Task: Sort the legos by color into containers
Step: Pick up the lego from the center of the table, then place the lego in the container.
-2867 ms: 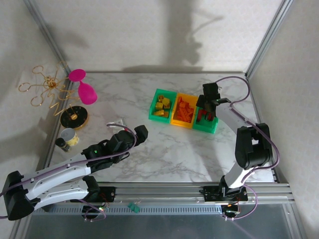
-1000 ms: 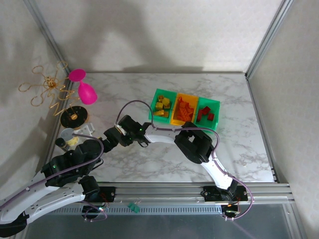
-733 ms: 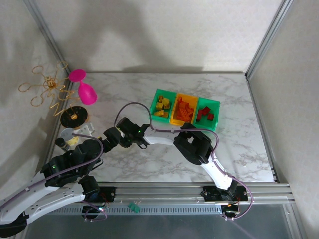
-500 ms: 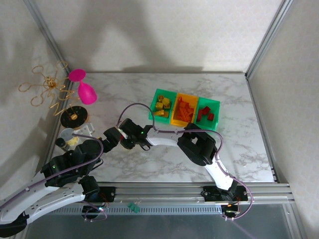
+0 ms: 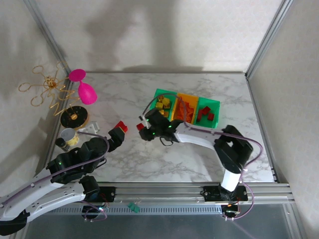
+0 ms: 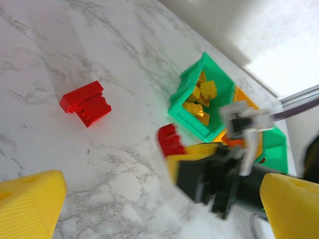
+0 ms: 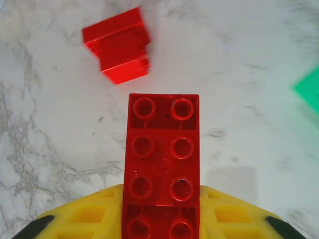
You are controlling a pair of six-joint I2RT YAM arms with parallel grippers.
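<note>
My right gripper [image 5: 144, 130] is shut on a red two-by-four brick [image 7: 162, 164], lifted off the marble just left of the bins. A second red lego [image 5: 121, 126] lies on the table, also visible as the red lego [image 7: 117, 45] and the red lego [image 6: 85, 103]. My left gripper [image 5: 115, 136] hovers open beside it, its yellow fingers [image 6: 30, 199] spread wide with nothing between them. The left green bin [image 5: 152, 107] holds yellow legos [image 6: 202, 94], the orange bin [image 5: 188, 95] orange ones, and the right green bin [image 5: 218, 112] red ones.
A pink goblet [image 5: 84, 89], a gold wire ornament [image 5: 47, 89], a black-and-gold disc [image 5: 74, 118] and a small jar [image 5: 67, 137] crowd the left edge. Metal frame posts stand at the back corners.
My right gripper has swung right and up from beside the left gripper toward the bins, carrying a red brick. The other red lego now lies uncovered. The left arm has moved left and up a little.
</note>
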